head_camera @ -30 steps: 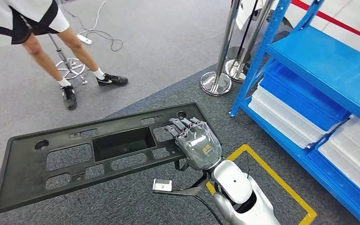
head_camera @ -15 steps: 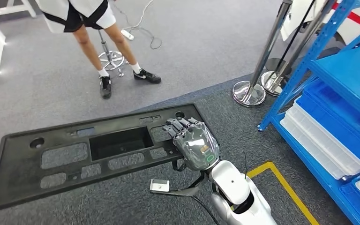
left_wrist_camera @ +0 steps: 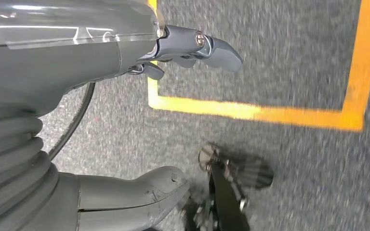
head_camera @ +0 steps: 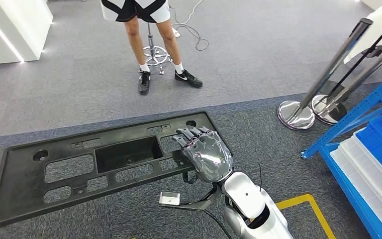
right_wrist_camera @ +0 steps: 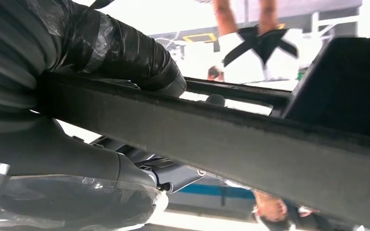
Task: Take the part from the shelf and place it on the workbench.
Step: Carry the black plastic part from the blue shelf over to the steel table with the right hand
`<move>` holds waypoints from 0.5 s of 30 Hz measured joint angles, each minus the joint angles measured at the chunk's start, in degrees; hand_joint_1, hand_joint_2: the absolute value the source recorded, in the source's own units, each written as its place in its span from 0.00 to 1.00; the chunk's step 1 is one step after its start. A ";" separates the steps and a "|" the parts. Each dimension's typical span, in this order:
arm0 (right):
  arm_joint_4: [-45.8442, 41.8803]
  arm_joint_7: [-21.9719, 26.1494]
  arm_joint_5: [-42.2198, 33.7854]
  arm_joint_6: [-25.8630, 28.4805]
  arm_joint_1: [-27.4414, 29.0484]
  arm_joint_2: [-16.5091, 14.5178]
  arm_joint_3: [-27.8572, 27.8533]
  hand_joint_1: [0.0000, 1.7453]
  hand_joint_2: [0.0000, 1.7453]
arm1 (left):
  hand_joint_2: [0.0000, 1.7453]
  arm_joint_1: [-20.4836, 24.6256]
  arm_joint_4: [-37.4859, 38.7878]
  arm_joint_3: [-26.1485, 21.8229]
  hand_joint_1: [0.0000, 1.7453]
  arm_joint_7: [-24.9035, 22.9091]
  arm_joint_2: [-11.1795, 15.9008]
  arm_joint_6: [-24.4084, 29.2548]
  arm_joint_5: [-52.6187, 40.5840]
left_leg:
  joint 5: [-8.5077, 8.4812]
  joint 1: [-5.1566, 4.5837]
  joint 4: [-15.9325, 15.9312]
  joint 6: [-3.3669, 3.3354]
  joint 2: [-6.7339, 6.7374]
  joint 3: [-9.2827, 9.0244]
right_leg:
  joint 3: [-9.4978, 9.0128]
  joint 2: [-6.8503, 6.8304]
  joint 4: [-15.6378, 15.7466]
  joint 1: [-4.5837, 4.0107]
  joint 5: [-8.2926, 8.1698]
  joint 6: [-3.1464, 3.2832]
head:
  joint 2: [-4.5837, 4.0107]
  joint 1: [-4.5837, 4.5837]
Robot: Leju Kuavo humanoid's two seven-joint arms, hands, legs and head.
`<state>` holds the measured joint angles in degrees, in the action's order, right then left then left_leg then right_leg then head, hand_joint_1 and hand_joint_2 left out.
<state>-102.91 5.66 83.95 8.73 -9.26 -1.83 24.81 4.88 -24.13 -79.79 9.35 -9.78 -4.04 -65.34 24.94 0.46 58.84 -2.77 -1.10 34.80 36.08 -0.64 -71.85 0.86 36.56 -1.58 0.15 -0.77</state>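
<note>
The part is a long black plastic panel with several cut-outs and a rectangular recess. It hangs level above the grey carpet in the head view. My right hand grips its right end, with the fingers lying over the top and the silver arm coming up from below. The right wrist view looks along the panel's dark edge, with my right hand closed around it. My left hand hangs over the carpet, its fingers and thumb apart with nothing between them.
A person stands by a stool straight ahead. Two chrome stanchion bases stand at the right. The blue shelf with white and blue bins lies at the far right. Yellow floor tape runs near my arm.
The whole view has swung left: the shelf has slid toward the right edge and the person now stands at the top centre. The right hand still holds the panel the same way.
</note>
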 joint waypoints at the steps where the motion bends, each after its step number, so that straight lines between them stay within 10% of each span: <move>1: 0.01 -0.01 0.00 -0.01 0.25 0.02 0.00 1.00 1.00 | 1.00 0.01 0.00 0.06 0.00 -0.02 0.02 -0.01 -0.11 | 0.01 -0.19 0.01 -0.07 -0.88 -0.05 | 1.72 0.32 -2.77 -0.12 0.45 0.22 | 0.00 0.01; 4: 0.01 0.00 0.00 0.00 0.64 0.04 0.00 1.00 1.00 | 1.00 -0.12 0.00 0.11 0.00 -0.06 0.03 -0.03 -0.21 | 0.07 -0.64 0.05 -0.16 -3.64 -0.51 | 0.78 1.57 2.30 -0.58 -5.21 1.42 | 0.00 0.01; 6: -0.02 -0.01 -0.01 0.02 0.68 0.04 0.00 1.00 1.00 | 1.00 -0.05 0.02 0.17 0.00 -0.07 -0.10 -0.07 -0.24 | 0.05 -0.57 0.13 -0.03 -5.21 -0.43 | -1.78 5.35 9.48 -0.69 -9.06 2.32 | 0.00 0.02; 8: -0.09 -0.01 -0.01 0.06 0.74 0.05 0.00 1.00 1.00 | 1.00 0.01 0.04 0.21 0.00 -0.09 -0.22 -0.09 -0.25 | -0.14 -0.12 0.18 0.51 -6.71 0.26 | -2.61 7.74 12.44 -0.79 -9.78 2.66 | 0.00 -0.04; 10: -0.20 -0.01 0.08 0.13 0.79 0.05 0.00 1.00 1.00 | 1.00 -0.20 0.04 0.23 0.00 -0.10 -0.21 0.00 -0.17 | -0.36 0.19 0.06 1.24 -7.90 0.64 | -3.10 6.31 13.48 -0.79 -9.90 2.66 | 0.00 -0.12; 15: -0.49 0.00 0.51 0.63 1.19 0.03 0.00 1.00 1.00 | 1.00 -0.09 0.02 0.39 0.00 -0.02 -0.21 0.17 -0.26 | 5.60 -0.09 11.31 2.49 -0.11 6.08 | -4.86 1.04 15.37 -0.72 -10.17 3.08 | 0.00 0.00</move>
<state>-103.40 5.66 84.46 9.35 -8.07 -1.80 24.81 4.78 -24.11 -79.40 9.33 -9.99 -3.87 -65.59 30.54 0.37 70.15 -0.28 -1.22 40.88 31.23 0.40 -56.48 0.14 26.39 1.50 0.15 -0.77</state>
